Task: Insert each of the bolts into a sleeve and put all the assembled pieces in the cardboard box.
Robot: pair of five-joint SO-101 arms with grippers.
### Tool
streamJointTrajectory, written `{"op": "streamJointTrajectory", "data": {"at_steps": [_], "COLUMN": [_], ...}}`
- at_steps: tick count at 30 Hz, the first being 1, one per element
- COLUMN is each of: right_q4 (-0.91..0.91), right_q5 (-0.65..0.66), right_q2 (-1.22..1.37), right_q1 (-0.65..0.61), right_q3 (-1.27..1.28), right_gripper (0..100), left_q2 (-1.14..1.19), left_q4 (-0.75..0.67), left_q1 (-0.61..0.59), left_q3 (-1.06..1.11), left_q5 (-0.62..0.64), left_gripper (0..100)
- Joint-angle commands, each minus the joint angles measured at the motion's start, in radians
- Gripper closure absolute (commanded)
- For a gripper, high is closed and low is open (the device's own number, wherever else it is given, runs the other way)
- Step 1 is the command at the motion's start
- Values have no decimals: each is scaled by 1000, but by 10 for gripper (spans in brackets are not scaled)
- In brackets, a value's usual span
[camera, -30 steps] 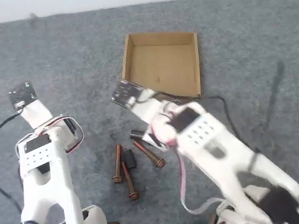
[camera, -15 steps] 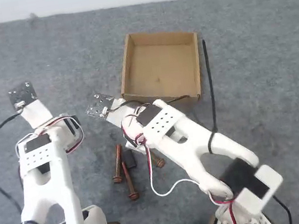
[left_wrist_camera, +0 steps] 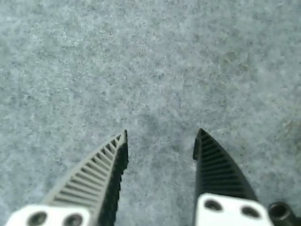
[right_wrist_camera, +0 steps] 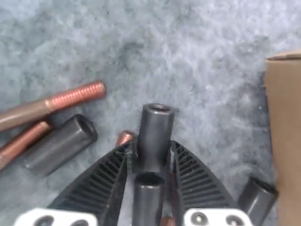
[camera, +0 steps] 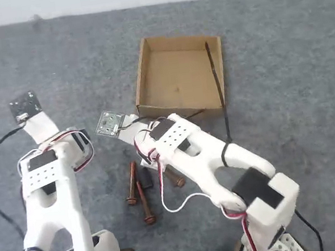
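- The right gripper is part open around 1 dark sleeve, with a finger on each side of it.
- This sleeve has its long axis in line with the fingers. Its open bore end points away from the wrist and projects past the fingertips.
- The second sleeve lies flat on the carpet beside the right gripper. Its axis is oblique and 1 end is turned toward the sleeve between the fingers. In the high view it lies between 2 bolts.
- The third sleeve lies just beside the wall of the cardboard box.
- In the high view, 3 copper-coloured bolts lie on the carpet. 2 are nearly parallel, with their long axes running toward the cardboard box and their heads at the end nearer the arm bases.
- The oblique bolt is partly covered by the right arm. Its head is at the near end.
- The cardboard box sits open side up beyond the bolts, and a black cable crosses it.
- The left gripper has its fingers apart, with bare carpet visible between them.
- The left arm stands to the left of the bolts and does not touch them.
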Motion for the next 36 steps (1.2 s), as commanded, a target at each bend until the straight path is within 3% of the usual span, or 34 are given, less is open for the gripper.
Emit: {"op": "streamJointTrajectory", "data": {"at_steps": [1, 13, 19, 27, 36], "right_q4": [7, 85, 110, 114, 133], "right_q5": [15, -94, -149, -196, -175], "right_q2": [30, 140, 120, 96, 176], "right_q1": [-12, -13, -15, -21, -22], "right_q3": [-80, -256, -256, -255, -302], "right_gripper": [900, 897, 798, 798, 946], "left_q2": [-5, -3, -3, -3, -3], "left_q4": [-15, -17, -20, -20, -20], "left_q1": [5, 11, 21, 38, 38], "left_q3": [-42, -42, -35, -33, -30], "left_q5": [11, 11, 11, 9, 9], "left_gripper": [783, 783, 783, 783, 783]}}
